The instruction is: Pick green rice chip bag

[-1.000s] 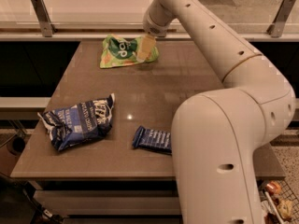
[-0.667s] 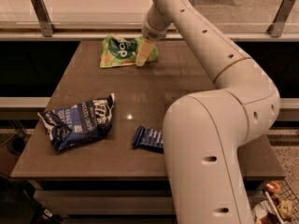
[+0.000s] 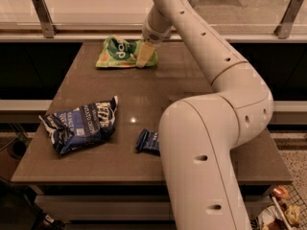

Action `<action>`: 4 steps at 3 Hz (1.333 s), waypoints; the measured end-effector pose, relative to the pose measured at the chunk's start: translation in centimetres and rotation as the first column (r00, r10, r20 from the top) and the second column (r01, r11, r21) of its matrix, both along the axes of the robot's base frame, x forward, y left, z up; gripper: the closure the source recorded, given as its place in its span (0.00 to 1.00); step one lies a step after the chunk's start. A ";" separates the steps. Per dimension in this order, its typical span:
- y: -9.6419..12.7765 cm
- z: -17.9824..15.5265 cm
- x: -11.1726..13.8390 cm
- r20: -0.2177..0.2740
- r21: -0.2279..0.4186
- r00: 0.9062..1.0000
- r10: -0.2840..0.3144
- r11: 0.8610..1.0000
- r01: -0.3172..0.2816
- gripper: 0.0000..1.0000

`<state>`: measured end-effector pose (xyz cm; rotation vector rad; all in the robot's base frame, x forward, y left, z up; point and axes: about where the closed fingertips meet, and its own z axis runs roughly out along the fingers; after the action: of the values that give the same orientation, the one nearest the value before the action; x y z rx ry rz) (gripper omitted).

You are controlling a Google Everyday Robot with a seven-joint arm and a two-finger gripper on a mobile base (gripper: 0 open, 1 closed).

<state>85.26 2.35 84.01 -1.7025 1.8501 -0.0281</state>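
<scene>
The green rice chip bag (image 3: 120,52) lies at the far middle of the brown table (image 3: 158,85), light green with a dark green logo patch and white lettering. My gripper (image 3: 144,56) reaches down from the long white arm onto the bag's right end and touches it there. The part of the bag under the gripper is hidden.
A larger blue-and-white chip bag (image 3: 81,125) lies at the front left of the table. A small dark blue bar wrapper (image 3: 147,142) lies near the front, partly behind my arm's large white elbow (image 3: 206,147). A railing with metal posts (image 3: 43,16) runs behind the table.
The arm's elbow has swung further left across the front of the view. The gripper stays at the right end of the green bag, which has shifted slightly left.
</scene>
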 end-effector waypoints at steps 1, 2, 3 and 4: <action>0.0 0.3 0.0 0.000 0.000 1.000 0.000 1.000 0.000 0.64; 0.2 -0.1 0.0 -0.005 -0.001 1.000 0.002 1.000 -0.002 0.87; 0.3 -0.2 0.0 -0.008 -0.002 1.000 0.003 1.000 -0.003 1.00; 0.3 -0.2 0.0 -0.008 -0.002 1.000 0.004 1.000 -0.004 1.00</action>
<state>85.28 2.63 83.83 -1.7095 1.8533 -0.0218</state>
